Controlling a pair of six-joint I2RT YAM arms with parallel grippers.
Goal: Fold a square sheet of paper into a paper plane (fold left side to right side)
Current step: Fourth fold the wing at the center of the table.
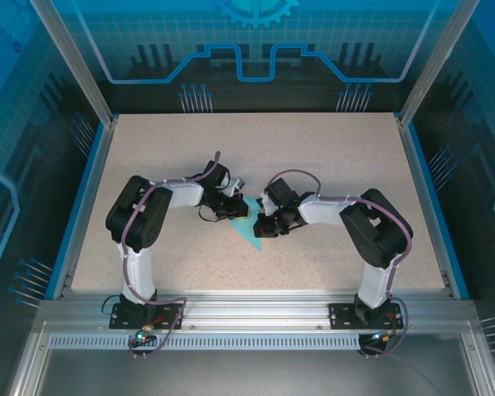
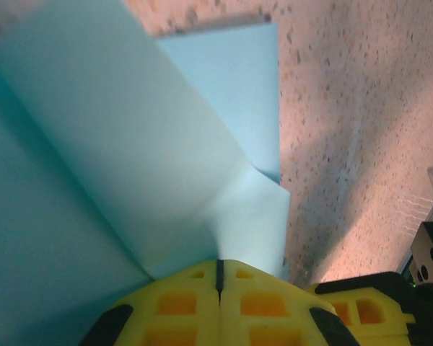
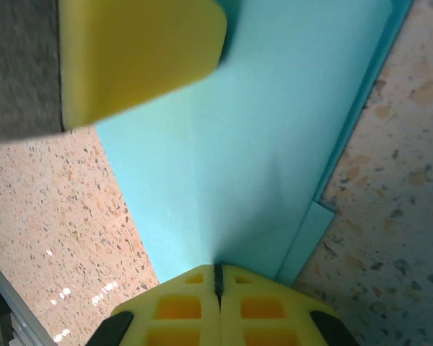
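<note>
Closed left end effector (image 2: 218,264), right end effector (image 3: 218,269) touch folded paper (image 3: 274,130).

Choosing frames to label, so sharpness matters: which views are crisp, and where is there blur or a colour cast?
Top external: crisp, even light, paper small. Left wrist: paper soft up close, table tinted pink. Right wrist: yellow shape at upper left blurred, table speckle sharp.
</note>
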